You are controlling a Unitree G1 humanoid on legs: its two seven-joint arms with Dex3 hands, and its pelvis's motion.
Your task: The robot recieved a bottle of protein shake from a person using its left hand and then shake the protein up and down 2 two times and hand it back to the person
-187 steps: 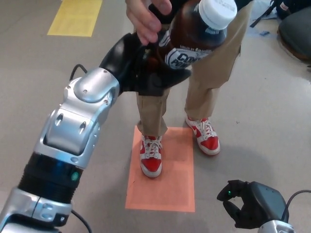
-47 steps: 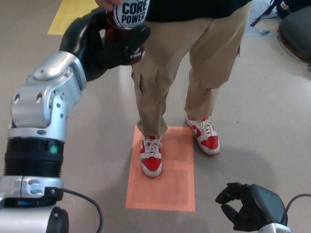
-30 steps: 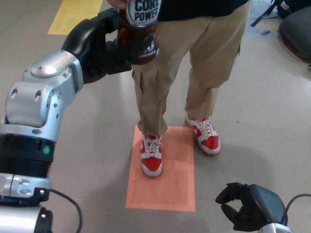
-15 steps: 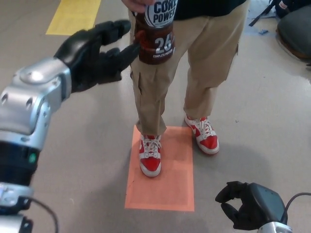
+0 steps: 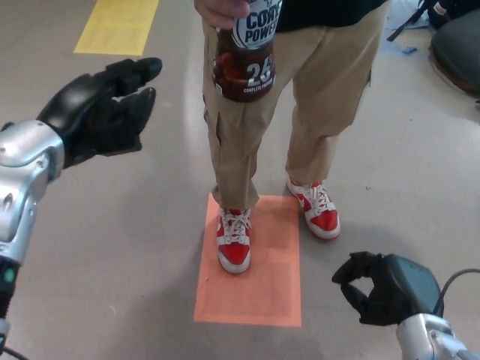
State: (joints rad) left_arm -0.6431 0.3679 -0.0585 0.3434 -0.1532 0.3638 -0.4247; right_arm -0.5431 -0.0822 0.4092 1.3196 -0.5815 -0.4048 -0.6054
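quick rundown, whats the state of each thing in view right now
left hand: open, empty, apart from the bottle
right hand: fingers curled, holding nothing
protein shake bottle: upright, held near its top by the person's hand, cap out of frame
orange floor mat: flat, one of the person's shoes on it

Glossy plastic bottle (image 5: pixel 245 56) — matt black left hand (image 5: pixel 101 112), cloth trousers (image 5: pixel 300 97).

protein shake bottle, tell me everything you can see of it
The protein shake bottle is dark brown, with a white and dark label and a large white "2" plus a partly hidden digit. It hangs upright before the tan trousers, held at its top by the person's hand; its cap is out of view. The left hand is open, clear of it.
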